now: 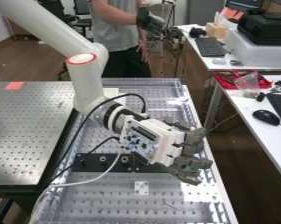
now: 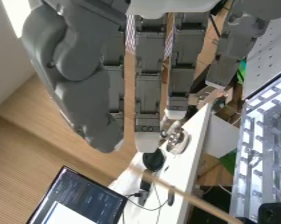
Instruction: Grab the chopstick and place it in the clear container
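Evidently, the grasp step is in hand: the hand (image 1: 189, 162) is released, its fingers extended above the perforated bench (image 1: 104, 202) near its long edge, with nothing gripped. A slim, pale rod, probably the chopstick (image 2: 190, 197), lies beyond the fingertips and apart from them in the wrist view; its support cannot be determined. Next, align the thumb and fingers across the rod, then close them evenly and confirm a firm hold before any transfer.
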You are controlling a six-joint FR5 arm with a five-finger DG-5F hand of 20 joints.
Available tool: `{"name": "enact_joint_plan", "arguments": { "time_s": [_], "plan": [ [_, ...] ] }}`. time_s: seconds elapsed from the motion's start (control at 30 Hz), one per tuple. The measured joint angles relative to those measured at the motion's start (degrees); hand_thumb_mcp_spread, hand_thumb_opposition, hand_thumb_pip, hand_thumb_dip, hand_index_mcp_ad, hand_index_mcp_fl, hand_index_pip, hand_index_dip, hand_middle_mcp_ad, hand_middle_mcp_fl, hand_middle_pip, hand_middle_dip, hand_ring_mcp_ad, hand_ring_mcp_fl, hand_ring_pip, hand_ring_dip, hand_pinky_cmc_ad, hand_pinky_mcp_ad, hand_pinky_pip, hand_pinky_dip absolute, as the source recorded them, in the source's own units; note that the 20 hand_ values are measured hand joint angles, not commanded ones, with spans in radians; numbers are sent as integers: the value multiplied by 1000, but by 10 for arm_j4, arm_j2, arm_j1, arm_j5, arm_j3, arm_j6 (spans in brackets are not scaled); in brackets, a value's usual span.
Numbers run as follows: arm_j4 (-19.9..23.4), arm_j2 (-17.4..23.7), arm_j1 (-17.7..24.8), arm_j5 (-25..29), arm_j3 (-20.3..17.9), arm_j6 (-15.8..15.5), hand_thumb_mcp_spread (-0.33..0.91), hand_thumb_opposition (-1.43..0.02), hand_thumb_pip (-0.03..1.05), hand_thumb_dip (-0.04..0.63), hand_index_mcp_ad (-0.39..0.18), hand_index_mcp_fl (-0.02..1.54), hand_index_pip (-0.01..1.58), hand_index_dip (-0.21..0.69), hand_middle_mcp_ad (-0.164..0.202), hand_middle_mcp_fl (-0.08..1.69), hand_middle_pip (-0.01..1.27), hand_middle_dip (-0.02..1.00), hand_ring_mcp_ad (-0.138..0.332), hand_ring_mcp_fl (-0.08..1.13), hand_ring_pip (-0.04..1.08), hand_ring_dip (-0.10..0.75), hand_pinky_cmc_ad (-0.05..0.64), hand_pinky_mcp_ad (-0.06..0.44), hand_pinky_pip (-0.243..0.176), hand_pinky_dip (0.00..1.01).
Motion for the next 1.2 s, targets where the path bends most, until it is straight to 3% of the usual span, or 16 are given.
{"name": "enact_joint_plan", "arguments": {
  "time_s": [0.27, 0.47, 0.67, 0.87, 1.2],
  "plan": [
    [-15, -2, 0, -15, 11, 4, 529, -885, 654, 258, -169, 682, 590, 30, 7, 876, 506, 621, 52, 579, 87, 499, 349, 295, 51, 346],
    [-22, -4, 0, -18, 10, 31, 531, -869, 654, 260, -169, 670, 559, 33, 3, 874, 504, 621, 54, 574, 86, 499, 346, 295, 33, 367],
    [-19, -5, 0, -19, -4, 75, 531, -850, 679, 262, -169, 670, 621, 30, 7, 874, 501, 621, 51, 557, 86, 499, 349, 298, 30, 382],
    [-7, -3, 0, -15, -17, 97, 531, -848, 686, 262, -169, 658, 705, 33, 3, 813, 503, 621, 54, 541, 86, 499, 340, 295, 17, 379],
    [3, -5, 2, -24, -21, 111, 529, -848, 691, 264, -169, 654, 846, 19, 3, 724, 485, 621, 54, 494, 70, 499, 339, 298, 16, 379]
  ]
}}
